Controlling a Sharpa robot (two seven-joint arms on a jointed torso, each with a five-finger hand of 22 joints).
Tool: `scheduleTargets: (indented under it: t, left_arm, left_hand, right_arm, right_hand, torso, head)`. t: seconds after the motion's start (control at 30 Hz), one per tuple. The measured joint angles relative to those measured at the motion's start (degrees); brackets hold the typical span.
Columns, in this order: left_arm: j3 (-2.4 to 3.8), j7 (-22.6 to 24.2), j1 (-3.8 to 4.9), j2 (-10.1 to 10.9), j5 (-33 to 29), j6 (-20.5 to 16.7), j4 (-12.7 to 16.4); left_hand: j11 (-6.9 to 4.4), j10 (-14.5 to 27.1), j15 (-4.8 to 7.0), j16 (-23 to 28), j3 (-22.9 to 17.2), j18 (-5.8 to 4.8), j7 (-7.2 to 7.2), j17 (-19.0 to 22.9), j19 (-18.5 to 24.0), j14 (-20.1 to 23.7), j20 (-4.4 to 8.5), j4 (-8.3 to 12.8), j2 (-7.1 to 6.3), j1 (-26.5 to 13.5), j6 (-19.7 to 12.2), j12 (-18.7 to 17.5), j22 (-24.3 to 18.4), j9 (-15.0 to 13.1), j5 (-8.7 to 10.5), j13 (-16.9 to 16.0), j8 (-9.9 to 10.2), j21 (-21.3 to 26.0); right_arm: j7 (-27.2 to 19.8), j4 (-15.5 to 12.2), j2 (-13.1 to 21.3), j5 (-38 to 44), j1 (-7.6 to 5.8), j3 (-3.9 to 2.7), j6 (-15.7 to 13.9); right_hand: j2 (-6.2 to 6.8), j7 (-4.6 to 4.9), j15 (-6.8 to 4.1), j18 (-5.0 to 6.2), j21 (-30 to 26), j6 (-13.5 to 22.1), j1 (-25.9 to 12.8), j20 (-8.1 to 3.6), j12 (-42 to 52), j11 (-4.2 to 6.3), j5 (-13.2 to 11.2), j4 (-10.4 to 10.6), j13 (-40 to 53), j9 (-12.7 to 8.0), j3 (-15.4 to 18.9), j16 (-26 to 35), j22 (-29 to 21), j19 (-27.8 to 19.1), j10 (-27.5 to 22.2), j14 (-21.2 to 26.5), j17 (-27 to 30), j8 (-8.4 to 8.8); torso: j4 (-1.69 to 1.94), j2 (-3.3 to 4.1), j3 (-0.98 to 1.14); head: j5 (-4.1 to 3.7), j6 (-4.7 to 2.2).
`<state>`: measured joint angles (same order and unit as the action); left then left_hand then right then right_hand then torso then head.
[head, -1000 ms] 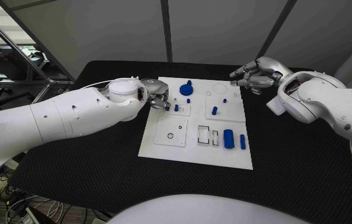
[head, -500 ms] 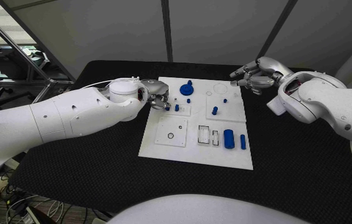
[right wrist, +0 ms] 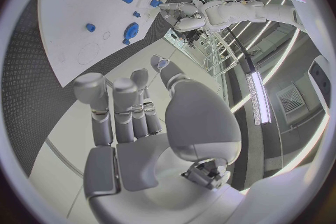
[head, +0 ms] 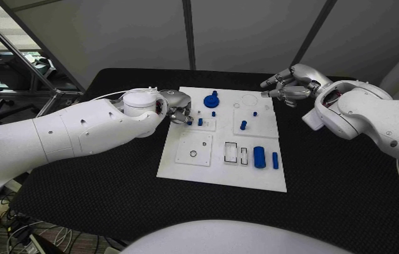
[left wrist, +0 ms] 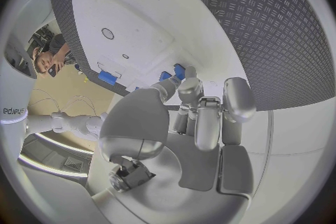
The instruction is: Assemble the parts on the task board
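This is a robotics lab or test cell, not a home or shop. A black, textured mat-covered table (head: 332, 196) serves as a bench, carrying at its centre a flat white rectangular task board (head: 187, 170) with cut-out recesses. Behind the bench, from ten to two o'clock, stand plain grey partition panels (head: 249, 17) joined by dark metal posts. At nine o'clock a bare metal-tube frame (head: 37, 69) stands. The right wrist view takes in long ceiling strip lights (right wrist: 255, 95) and more metal framing beyond the table.
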<state>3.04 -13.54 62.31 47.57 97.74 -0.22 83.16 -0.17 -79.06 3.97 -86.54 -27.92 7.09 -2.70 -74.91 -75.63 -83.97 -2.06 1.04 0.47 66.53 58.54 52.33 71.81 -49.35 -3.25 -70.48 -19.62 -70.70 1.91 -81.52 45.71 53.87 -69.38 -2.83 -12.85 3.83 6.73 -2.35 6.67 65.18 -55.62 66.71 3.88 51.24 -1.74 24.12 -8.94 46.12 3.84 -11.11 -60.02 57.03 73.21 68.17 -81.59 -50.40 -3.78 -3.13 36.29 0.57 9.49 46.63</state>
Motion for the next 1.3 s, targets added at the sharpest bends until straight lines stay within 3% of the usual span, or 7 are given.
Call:
scheduleTargets:
  t: [0.17, 0.37, 0.57, 0.87, 1.1, 1.2, 1.3]
  left_arm:
    - [0.01, 0.05, 0.0, -0.15, 0.04, 0.08, -0.19]
    - [0.03, 0.06, 0.05, -0.39, 0.04, 0.26, -0.52]
    - [0.03, 0.05, 0.1, -0.79, -0.06, 0.42, -1.03]
    - [0.07, -0.25, 0.21, -1.32, -0.14, 0.93, -1.57]
    - [0.08, -0.74, 0.24, -1.72, -0.16, 1.1, -1.84]
    - [0.06, -0.99, 0.23, -1.83, -0.17, 1.12, -1.89]
    - [0.03, -1.19, 0.19, -1.9, -0.2, 1.16, -1.9]
  left_hand:
    - [0.01, -0.01, -0.06, 0.0, -0.03, 0.0, -0.17, 0.0, 0.0, -0.05, 0.0, -0.03, -0.01, 0.01, 0.02, 0.0, 0.0, -0.01, 0.0, 0.04, 0.0, 0.0]
    - [0.19, -0.22, 0.2, 0.0, -1.76, 0.0, 0.25, 0.0, 0.0, -0.03, 0.0, -1.75, -0.12, 0.05, 0.45, 0.0, 0.17, -0.59, 0.0, 0.09, -0.24, 0.0]
    - [0.18, -0.23, 0.41, -0.36, -5.34, 0.0, 0.3, 0.0, -0.22, -0.12, 0.21, -1.34, -2.02, -1.9, 0.5, 0.69, 0.5, -1.88, 0.27, -0.09, -1.28, 0.0]
    - [0.18, -0.24, 0.65, -0.66, -7.71, -0.01, 0.47, 0.0, -0.63, -0.17, 0.63, -1.57, -2.58, -2.92, 0.86, 2.04, 1.09, -3.15, 0.46, -0.83, -2.1, -0.28]
    - [-0.65, -1.06, 1.06, -0.66, -6.91, 0.0, 1.3, 0.0, -0.83, 0.24, 0.83, -4.95, -3.57, -3.9, 1.68, 2.87, 1.62, -4.0, 0.46, -1.29, -2.49, -0.79]
    - [-1.73, -2.39, 1.5, -1.02, -6.47, -0.01, 2.06, 0.0, -1.35, 0.27, 0.93, -6.69, -4.26, -4.57, 2.44, 3.53, 1.98, -4.46, 0.46, -1.6, -2.68, -1.25]
    - [-1.67, -2.49, 1.64, -1.08, -6.01, 0.0, 2.22, 0.0, -1.36, 0.4, 0.93, -7.59, -4.98, -4.63, 2.61, 4.03, 2.28, -4.78, 0.45, -1.9, -2.9, -1.34]
  right_arm:
    - [-0.01, 0.0, -0.03, 0.0, 0.0, 0.0, 0.01]
    - [-0.01, -0.05, -0.04, 0.0, 0.0, 0.0, 0.02]
    - [-0.01, -0.1, -0.02, 0.0, 0.0, 0.0, 0.02]
    - [0.01, -0.16, 0.0, 0.0, 0.0, 0.0, 0.02]
    - [0.03, -0.22, 0.02, 0.0, 0.0, 0.0, 0.02]
    - [0.03, -0.23, 0.02, 0.0, 0.0, 0.0, 0.01]
    - [0.03, -0.23, 0.02, 0.0, 0.0, 0.0, 0.01]
  right_hand:
    - [0.0, 0.0, 0.0, 0.0, 0.0, 0.0, 0.0, 0.0, 0.0, 0.0, 0.0, 0.0, 0.0, 0.0, 0.0, 0.0, 0.0, 0.0, 0.0, 0.0, 0.0, 0.0]
    - [0.0, 0.0, -0.01, 0.0, 0.0, 0.0, 0.0, 0.0, 0.0, 0.0, 0.0, 0.0, 0.0, 0.0, 0.0, 0.04, 0.0, 0.0, 0.0, -0.01, 0.0, 0.0]
    - [0.0, 0.0, -0.21, 0.0, 0.0, 0.0, 0.0, 0.0, 0.0, 0.0, 0.0, 0.0, -0.06, 0.0, 0.0, 0.35, 0.0, 0.0, 0.0, -0.21, 0.0, 0.0]
    - [0.0, 0.0, -0.2, 0.0, 0.0, 0.0, 0.0, 0.0, 0.0, 0.0, 0.0, 0.0, -0.05, 0.0, 0.0, 0.34, 0.0, 0.0, 0.0, -0.2, 0.0, 0.0]
    - [0.0, 0.0, -0.2, 0.0, 0.0, 0.0, 0.0, 0.0, 0.0, 0.0, 0.0, 0.0, -0.05, 0.0, 0.0, 0.34, 0.0, 0.0, 0.0, -0.2, 0.0, 0.0]
    - [0.0, 0.0, -0.2, 0.0, 0.0, 0.0, 0.0, 0.0, 0.0, 0.0, 0.0, 0.0, -0.05, 0.0, 0.0, 0.34, 0.0, 0.0, 0.0, -0.2, 0.0, 0.0]
    - [0.0, 0.0, -0.2, 0.0, 0.0, 0.0, 0.0, 0.0, 0.0, 0.0, 0.0, 0.0, -0.05, 0.0, 0.0, 0.34, 0.0, 0.0, 0.0, -0.2, 0.0, 0.0]
  torso:
    - [-0.04, 0.01, 0.02]
    - [-0.09, 0.04, 0.04]
    - [-0.1, 0.04, 0.07]
    - [-0.09, 0.04, 0.07]
    - [-0.03, 0.03, 0.07]
    - [-0.02, 0.02, 0.05]
    - [-0.01, 0.01, 0.03]
  head:
    - [-0.07, 0.03]
    - [-0.2, 0.1]
    - [-0.33, 0.16]
    - [-0.43, 0.27]
    - [-0.52, 0.32]
    - [-0.55, 0.36]
    - [-0.59, 0.37]
